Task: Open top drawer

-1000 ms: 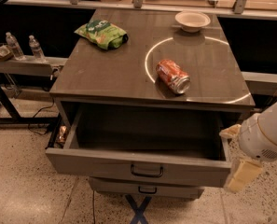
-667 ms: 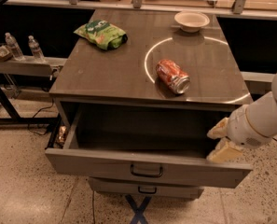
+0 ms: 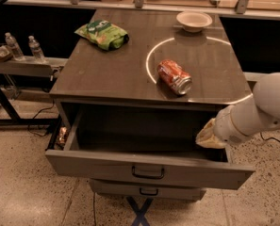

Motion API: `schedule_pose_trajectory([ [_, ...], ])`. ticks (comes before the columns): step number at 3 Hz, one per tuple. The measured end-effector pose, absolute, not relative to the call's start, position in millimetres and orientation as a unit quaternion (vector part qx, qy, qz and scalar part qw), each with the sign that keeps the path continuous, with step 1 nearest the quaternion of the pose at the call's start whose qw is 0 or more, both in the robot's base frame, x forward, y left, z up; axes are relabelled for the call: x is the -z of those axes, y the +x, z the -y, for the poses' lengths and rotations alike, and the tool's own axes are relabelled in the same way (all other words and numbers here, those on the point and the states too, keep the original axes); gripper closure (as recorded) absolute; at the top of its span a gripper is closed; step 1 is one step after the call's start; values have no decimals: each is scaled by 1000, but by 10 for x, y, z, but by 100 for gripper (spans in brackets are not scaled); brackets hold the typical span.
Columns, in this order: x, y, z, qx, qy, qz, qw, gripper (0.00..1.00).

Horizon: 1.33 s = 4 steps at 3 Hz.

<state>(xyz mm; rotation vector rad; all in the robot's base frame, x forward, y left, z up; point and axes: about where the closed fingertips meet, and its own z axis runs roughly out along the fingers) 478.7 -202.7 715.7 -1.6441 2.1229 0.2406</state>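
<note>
Top drawer (image 3: 106,166) sits way out of the cabinet, nearest the camera, box wide open, so the opening step looks pretty much done to me. The gripper (image 3: 209,136) is just above the right side of the box, and I can't tell if it's clamped or loose. Next move, I'd guess, is going lower toward the inside of the drawer's front without bumping the can (image 3: 174,76) on the top behind.

dim warm light, glare on tabletop (image 3: 106,74), pincer (image 3: 209,136) at shadowed top drawer (image 3: 102,166).
</note>
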Motion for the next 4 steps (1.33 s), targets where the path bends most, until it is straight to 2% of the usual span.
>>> schedule_pose_trajectory([
  [1, -6920, 4873, 1988, -86, -596, -764, 231, 100],
  [4, -6535, 4787, 2007, -100, -588, -768, 232, 100],
])
